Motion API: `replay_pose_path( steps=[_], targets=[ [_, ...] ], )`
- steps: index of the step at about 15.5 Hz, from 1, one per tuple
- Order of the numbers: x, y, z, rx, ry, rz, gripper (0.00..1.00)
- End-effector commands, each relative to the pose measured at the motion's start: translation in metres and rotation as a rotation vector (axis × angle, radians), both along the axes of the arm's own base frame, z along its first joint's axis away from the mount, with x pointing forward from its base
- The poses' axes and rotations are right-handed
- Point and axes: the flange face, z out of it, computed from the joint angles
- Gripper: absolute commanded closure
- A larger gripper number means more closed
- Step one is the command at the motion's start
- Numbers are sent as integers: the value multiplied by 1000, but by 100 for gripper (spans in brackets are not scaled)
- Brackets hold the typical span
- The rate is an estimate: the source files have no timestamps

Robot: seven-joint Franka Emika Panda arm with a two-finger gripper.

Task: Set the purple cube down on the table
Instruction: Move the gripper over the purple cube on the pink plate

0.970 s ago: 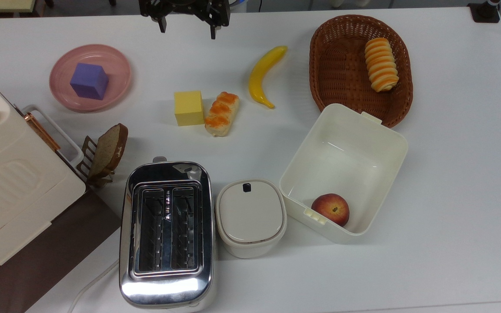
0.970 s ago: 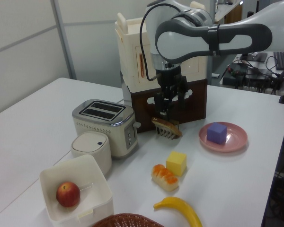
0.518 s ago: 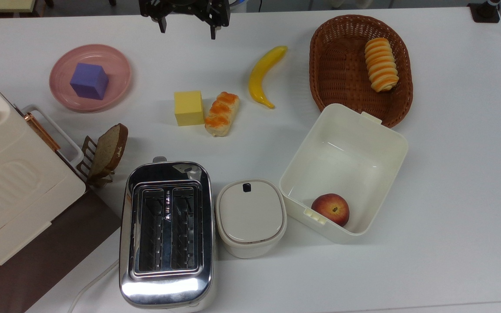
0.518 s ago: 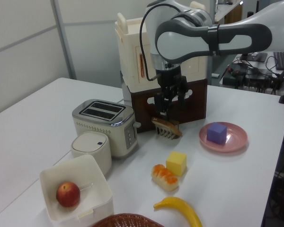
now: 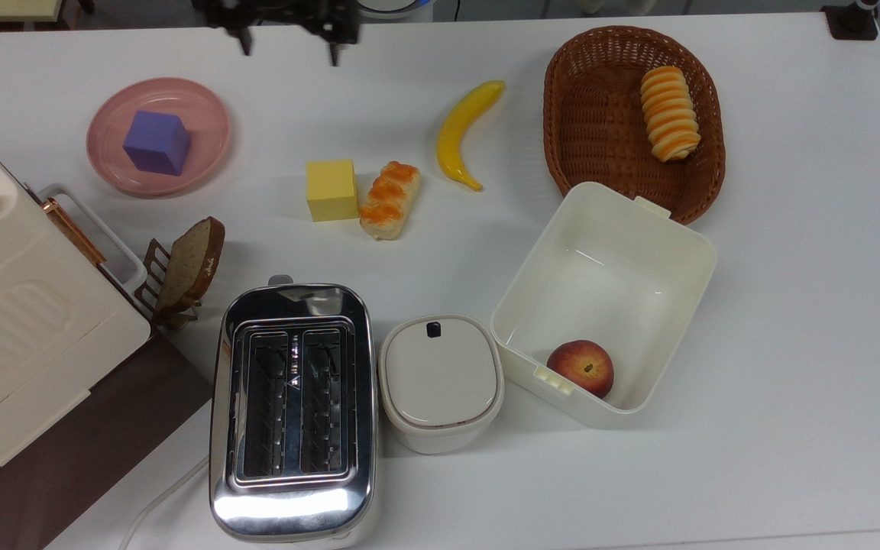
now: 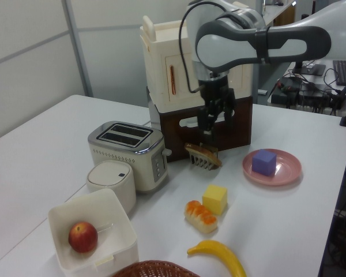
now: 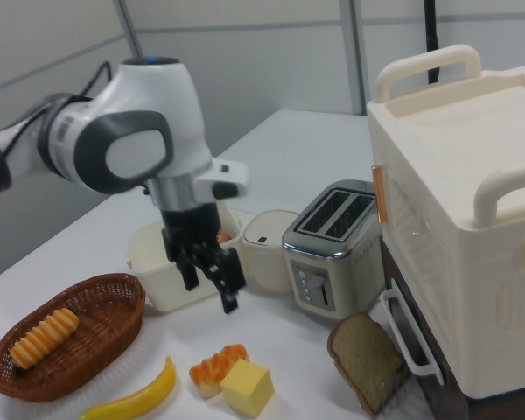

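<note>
The top view has the small matte blue-violet purple cube (image 5: 156, 142) sitting inside the round pink plate (image 5: 207, 134), toward the top view's left, on the large flat white table (image 5: 791, 305). The black two-finger gripper (image 5: 287, 47) hangs at the upper edge of the top view, up and to the right of the plate, well apart from the cube, with its two fingers (image 5: 332, 53) spread apart and nothing between them. To the right of the plate in the top view lie a pale yellow cube (image 5: 331, 189), touching a glazed orange-topped bread piece (image 5: 389, 198), then a yellow plastic banana (image 5: 464, 131). A brown wicker basket (image 5: 600, 137) holds a striped bread roll (image 5: 669, 112). Below it an open cream plastic box (image 5: 684, 252) contains a red peach (image 5: 580, 367). A chrome two-slot toaster (image 5: 292, 412) stands beside a small lidded cream container (image 5: 440, 380).

In the left view the gripper (image 6: 214, 124) hovers above a slice of brown bread in a small rack (image 6: 202, 156), while the cube (image 6: 264, 162) rests on the plate (image 6: 288, 173) to the left view's right.
</note>
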Motion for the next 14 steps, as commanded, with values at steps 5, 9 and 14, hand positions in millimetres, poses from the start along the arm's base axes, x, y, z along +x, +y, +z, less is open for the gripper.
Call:
replay_pose_path(
  steps=[5,9,14],
  targets=[
    [-28,-140,-47,25,-5,41,0],
    [-34,-192,-95,-23,-65,10,0],
    [-52,-218,-144,-42,-67,-17,0]
  ],
)
